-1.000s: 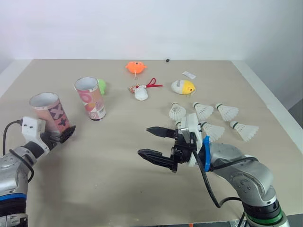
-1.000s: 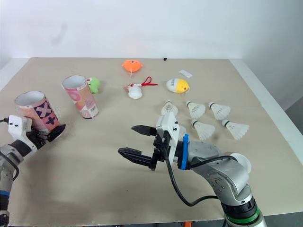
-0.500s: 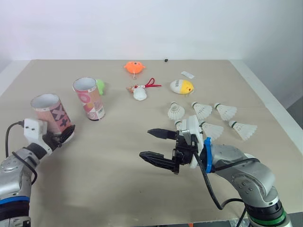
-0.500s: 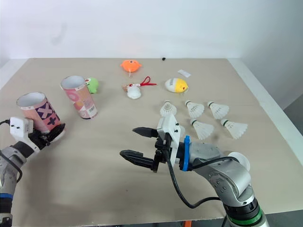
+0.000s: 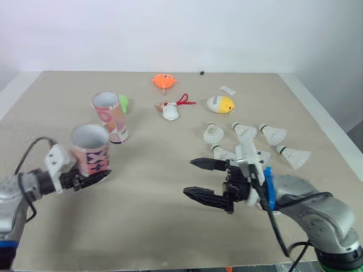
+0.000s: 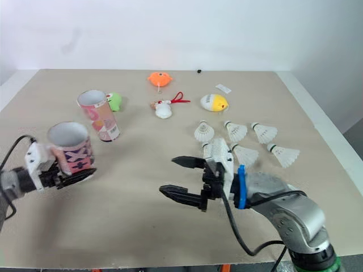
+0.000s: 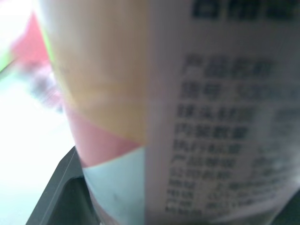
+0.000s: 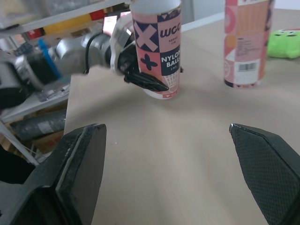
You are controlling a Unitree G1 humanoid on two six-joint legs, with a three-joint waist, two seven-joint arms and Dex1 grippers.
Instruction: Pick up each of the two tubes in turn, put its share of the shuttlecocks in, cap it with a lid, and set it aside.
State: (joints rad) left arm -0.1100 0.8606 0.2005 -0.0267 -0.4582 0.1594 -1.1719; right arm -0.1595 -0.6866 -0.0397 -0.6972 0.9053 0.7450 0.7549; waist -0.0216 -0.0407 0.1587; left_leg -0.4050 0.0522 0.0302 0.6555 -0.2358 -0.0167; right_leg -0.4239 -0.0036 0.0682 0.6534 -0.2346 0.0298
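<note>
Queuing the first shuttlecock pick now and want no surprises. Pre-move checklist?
1. Left gripper shut on the held tube: ok.
2. Held tube near upright, mouth facing up: ok.
3. Right gripper open and empty: ok.
4. Shuttlecocks lying loose on the table near the right gripper: ok.
5. Second tube standing apart from the held tube: ok.
6. Held tube empty inside: cannot tell.
</note>
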